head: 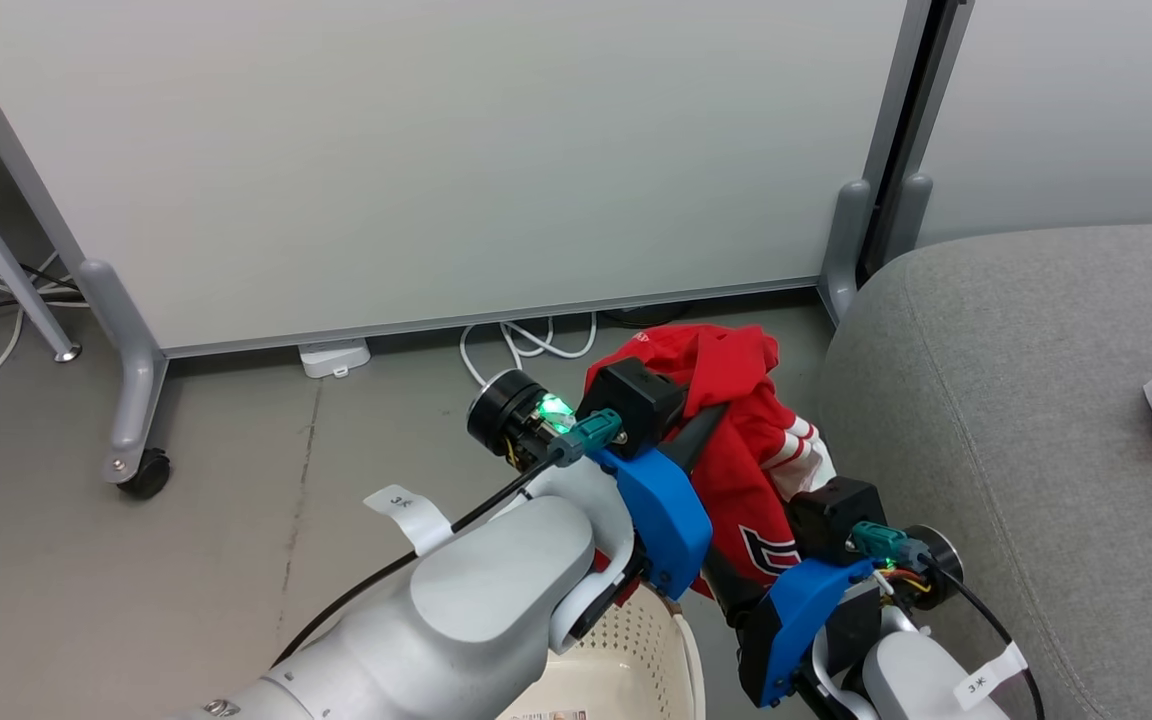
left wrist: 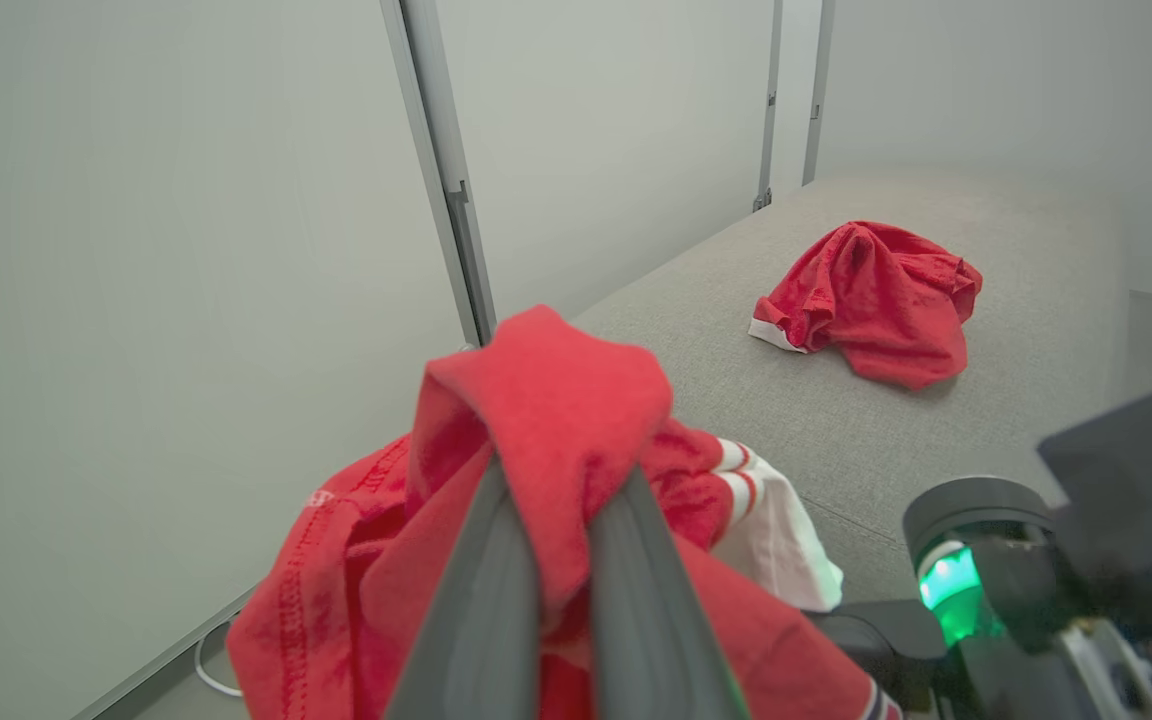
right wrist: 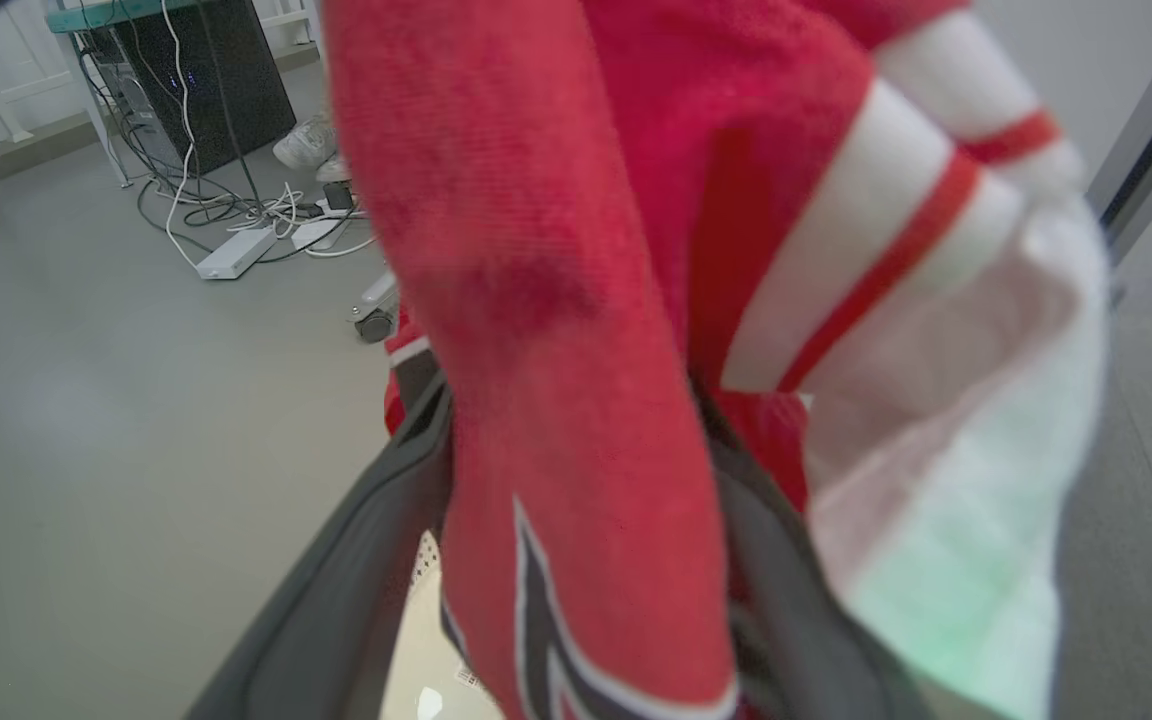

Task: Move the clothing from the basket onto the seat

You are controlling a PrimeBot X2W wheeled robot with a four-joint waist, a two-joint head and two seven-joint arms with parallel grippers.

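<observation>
clothing (head: 736,400) pinched tight in left jaws near basket (head: 636,660) — right jaws spread wide around it; second red garment (left wrist: 866,300) on seat (head: 1016,400).

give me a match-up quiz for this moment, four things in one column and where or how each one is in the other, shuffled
Things:
1. left claw
2. right claw
3. loose red garment
4. basket

States:
A. lying on the grey sofa
B. jaws spread wide, red cloth hanging between them
C. low under the arms, beside the sofa
D. pinched shut on the red cloth

Pairs: 1-D, 2-B, 3-A, 4-C
</observation>
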